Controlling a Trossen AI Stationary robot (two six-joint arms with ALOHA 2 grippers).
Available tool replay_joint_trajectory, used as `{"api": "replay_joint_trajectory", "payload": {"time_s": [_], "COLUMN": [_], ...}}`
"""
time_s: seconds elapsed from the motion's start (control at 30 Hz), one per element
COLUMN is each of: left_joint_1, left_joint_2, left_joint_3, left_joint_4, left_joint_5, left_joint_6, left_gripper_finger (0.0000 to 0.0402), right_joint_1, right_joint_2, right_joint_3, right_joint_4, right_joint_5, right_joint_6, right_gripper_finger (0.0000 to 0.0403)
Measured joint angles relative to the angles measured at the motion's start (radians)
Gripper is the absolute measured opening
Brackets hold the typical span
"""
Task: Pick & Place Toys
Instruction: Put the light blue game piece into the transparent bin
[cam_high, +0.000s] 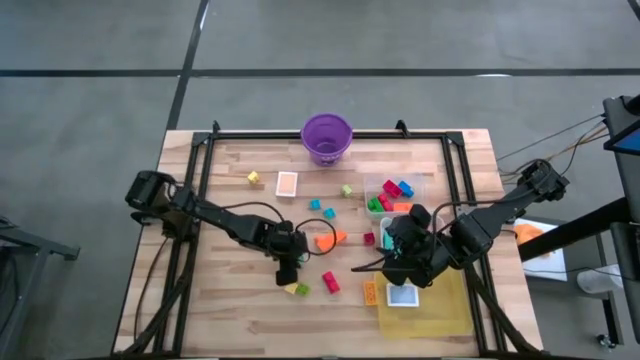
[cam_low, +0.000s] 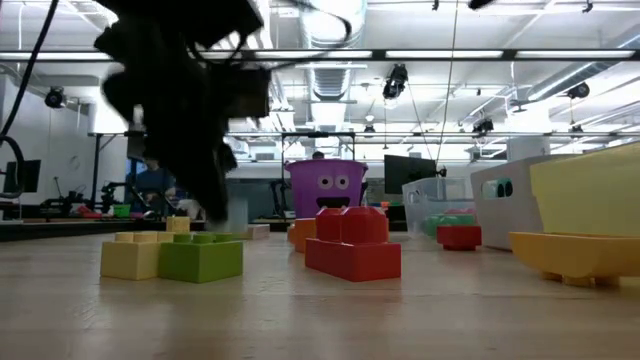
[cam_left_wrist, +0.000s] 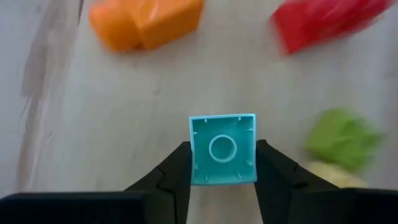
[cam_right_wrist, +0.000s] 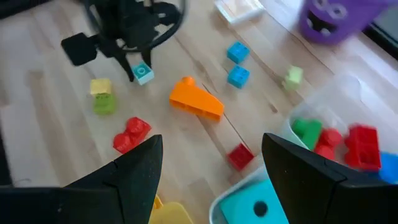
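My left gripper (cam_high: 287, 272) stands low over the table's middle, shut on a small light-blue block (cam_left_wrist: 222, 149); the right wrist view shows that block (cam_right_wrist: 142, 74) too. An orange wedge (cam_high: 332, 240), a red block (cam_high: 330, 283) and a yellow-and-green pair of blocks (cam_high: 297, 289) lie flat on the wood around it. Two more blue blocks (cam_right_wrist: 237, 63) and a green one (cam_right_wrist: 293, 76) lie farther off. My right gripper (cam_right_wrist: 211, 180) hangs open, high above the table's right part, with nothing between its fingers. My left gripper pinches the light-blue block by two opposite side walls (cam_left_wrist: 194, 163) between its two fingers (cam_left_wrist: 177, 171). The fingers slant steeply down from the table's left. The block is tipped, its hollow underside (cam_left_wrist: 222, 148) turned back toward the wrist. Whether it is clear of the wood I cannot tell.
A purple bucket (cam_high: 327, 137) stands at the far edge. A clear tub (cam_high: 415, 183) with red, green and blue blocks sits at the right. A yellow tray (cam_high: 440, 310) at the near right carries a white card and an orange block; just beyond it is a small white tub (cam_high: 403, 296) with a teal die. A card (cam_high: 287, 184) lies far left.
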Motion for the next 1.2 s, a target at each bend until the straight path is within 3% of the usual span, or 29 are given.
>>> {"api": "replay_joint_trajectory", "payload": {"time_s": [0.17,0.4,0.67,0.87,1.2], "left_joint_1": [0.01,0.076,0.106,0.107,0.123], "left_joint_2": [-0.137,-0.322,-0.341,-0.339,-0.339], "left_joint_3": [0.0,0.001,0.002,0.002,0.002], "left_joint_4": [0.063,0.404,0.637,0.641,0.726], "left_joint_5": [0.127,0.327,0.431,0.435,0.432], "left_joint_6": [-0.057,-0.302,-0.601,-0.638,-0.666], "left_gripper_finger": [0.0122,0.0122,0.0122,0.0122,0.0122], "right_joint_1": [0.005,-0.009,-0.089,-0.159,-0.205], "right_joint_2": [0.0,0.014,0.042,0.073,0.135], "right_joint_3": [0.0,0.009,0.079,0.136,0.215], "right_joint_4": [0.211,0.456,0.492,0.502,0.52], "right_joint_5": [-0.02,-0.095,-0.112,-0.229,-0.324], "right_joint_6": [-0.295,-0.641,-0.762,-0.828,-0.933], "right_gripper_finger": [0.027,0.027,0.027,0.027,0.027]}}
